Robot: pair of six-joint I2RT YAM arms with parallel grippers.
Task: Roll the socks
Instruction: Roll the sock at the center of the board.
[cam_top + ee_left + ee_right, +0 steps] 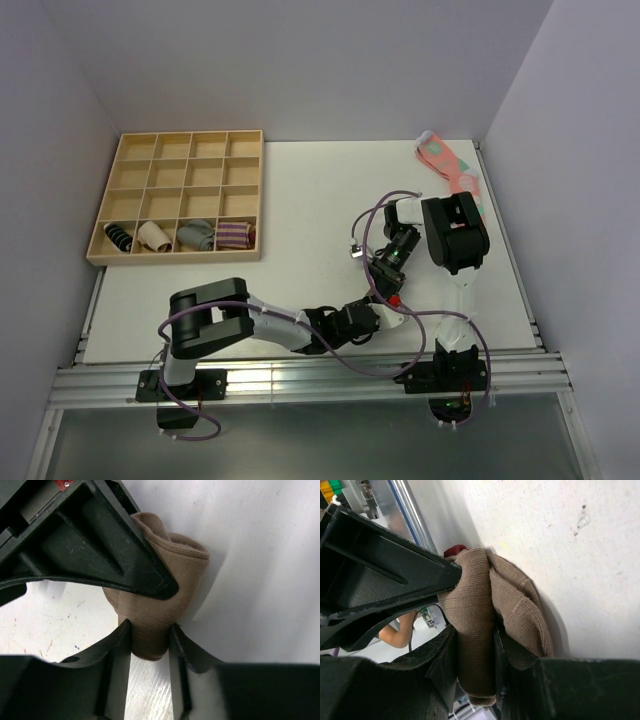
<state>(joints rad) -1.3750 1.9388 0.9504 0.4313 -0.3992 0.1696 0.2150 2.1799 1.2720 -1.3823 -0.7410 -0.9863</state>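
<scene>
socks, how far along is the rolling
Done: the tan sock is already bunched into a thick fold. In hand: the left hand and right hand both pinch it. Left: it is not yet a tight roll, and the pink sock lies unrolled at the far right.

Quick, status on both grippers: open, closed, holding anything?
Left gripper: closed on the sock.
Right gripper: closed on the same sock.
</scene>
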